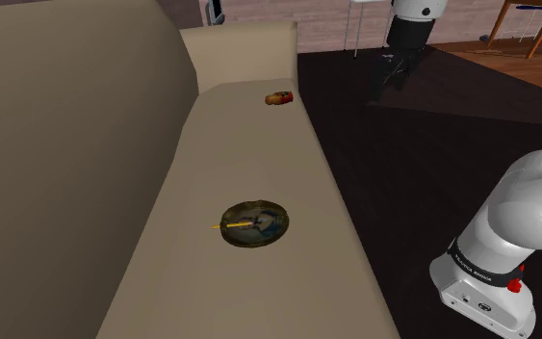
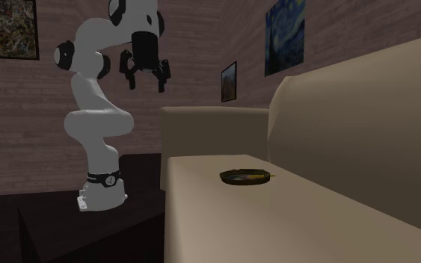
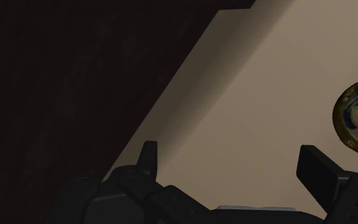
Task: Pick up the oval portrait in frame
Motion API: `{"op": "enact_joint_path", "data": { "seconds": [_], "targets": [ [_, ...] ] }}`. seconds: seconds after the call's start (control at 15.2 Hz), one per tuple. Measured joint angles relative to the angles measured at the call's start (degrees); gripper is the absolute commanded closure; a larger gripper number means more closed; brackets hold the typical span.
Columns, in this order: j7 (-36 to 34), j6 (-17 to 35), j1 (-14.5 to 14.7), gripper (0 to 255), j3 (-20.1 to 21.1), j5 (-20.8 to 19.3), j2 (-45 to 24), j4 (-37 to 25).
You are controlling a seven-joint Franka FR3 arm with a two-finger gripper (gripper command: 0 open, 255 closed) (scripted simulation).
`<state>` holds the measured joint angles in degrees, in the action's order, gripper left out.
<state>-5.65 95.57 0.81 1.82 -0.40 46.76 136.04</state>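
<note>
oval portrait [image 1: 254, 224] flat on sofa seat [image 1: 259, 144], midway along, long axis seemingly across the seat | end effector [image 2: 147, 75] fingers spread, empty, high near the seat's front edge | portrait lies below, to the second exterior view's right, outside the fingers | likely needs travel across, then down

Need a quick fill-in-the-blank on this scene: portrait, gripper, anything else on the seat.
1. The oval portrait lies flat on the seat of the beige ____.
2. The gripper holds nothing; its fingers are ____.
3. The small red thing lies close to the ____ at the seat's far end.
Missing words: sofa; open; armrest.
</note>
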Motion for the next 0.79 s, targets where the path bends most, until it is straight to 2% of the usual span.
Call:
{"op": "enact_joint_path", "data": {
  "seconds": [0.2,0.79],
  "targets": [
    [-2.2,1.4,0.4,0,2.0,0.8,-0.1,0.9],
    [-17.1,12.2,2.0,0,15.6,4.3,-4.4,4.5]
  ]
}}
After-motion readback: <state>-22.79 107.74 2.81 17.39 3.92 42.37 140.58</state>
